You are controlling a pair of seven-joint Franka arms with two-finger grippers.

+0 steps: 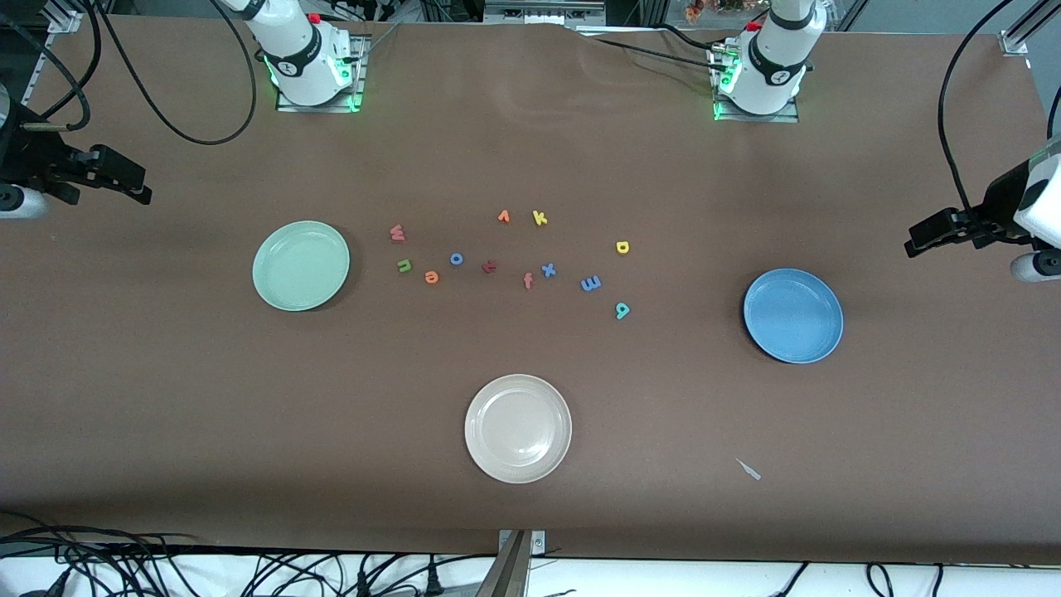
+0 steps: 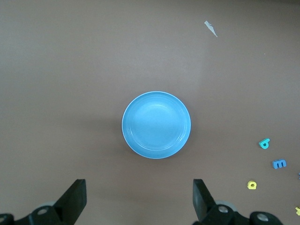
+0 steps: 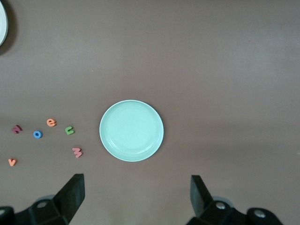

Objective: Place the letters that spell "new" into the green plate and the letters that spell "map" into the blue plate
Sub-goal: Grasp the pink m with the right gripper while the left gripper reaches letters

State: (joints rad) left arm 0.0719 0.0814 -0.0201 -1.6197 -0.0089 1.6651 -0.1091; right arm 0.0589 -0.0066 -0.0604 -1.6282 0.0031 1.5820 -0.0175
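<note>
The mint-green plate (image 1: pixel 300 265) (image 3: pixel 131 131) lies empty toward the right arm's end. Beside it on the table are the salmon "w" (image 1: pixel 397 234) (image 3: pixel 77 152), green "n" (image 1: pixel 404 265) (image 3: pixel 69 130) and orange "e" (image 1: pixel 431 277) (image 3: pixel 51 122). The blue plate (image 1: pixel 793 315) (image 2: pixel 156 124) lies empty toward the left arm's end, with the periwinkle "m" (image 1: pixel 590 283) (image 2: pixel 279 164), teal "p" (image 1: pixel 622 310) (image 2: pixel 265 143) and yellow "a" (image 1: pixel 622 246) (image 2: pixel 252 184) nearby. My right gripper (image 1: pixel 137 189) (image 3: pixel 136 197) hangs open high by the green plate. My left gripper (image 1: pixel 916 240) (image 2: pixel 139 199) hangs open high by the blue plate.
A beige plate (image 1: pixel 518 428) lies empty nearest the front camera. Other loose letters sit mid-table: orange "v" (image 1: pixel 503 216), yellow "k" (image 1: pixel 540 218), blue "o" (image 1: pixel 456 259), a dark red letter (image 1: pixel 489 266), salmon "f" (image 1: pixel 528 281), blue "x" (image 1: pixel 548 269). A pale scrap (image 1: pixel 748 469) lies near the front edge.
</note>
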